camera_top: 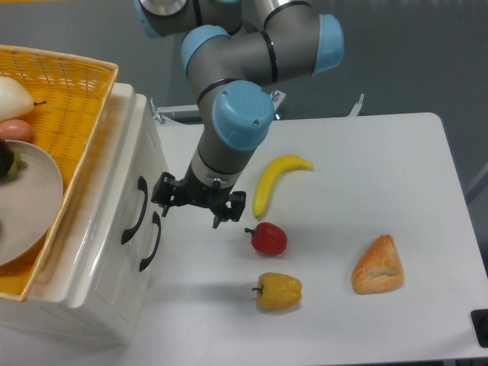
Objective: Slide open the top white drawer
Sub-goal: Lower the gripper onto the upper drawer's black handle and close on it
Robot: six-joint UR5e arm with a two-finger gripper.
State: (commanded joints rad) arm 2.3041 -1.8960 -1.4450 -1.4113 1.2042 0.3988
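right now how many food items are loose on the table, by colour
yellow: 2, banana and pepper
red: 1, pepper
orange-brown: 1, pastry
total: 4

A white table (396, 152) is carrying a cabinet (114, 252) at its left — and a banana (273, 179), red pepper (268, 239), yellow pepper (279, 292) and pastry (378, 266).
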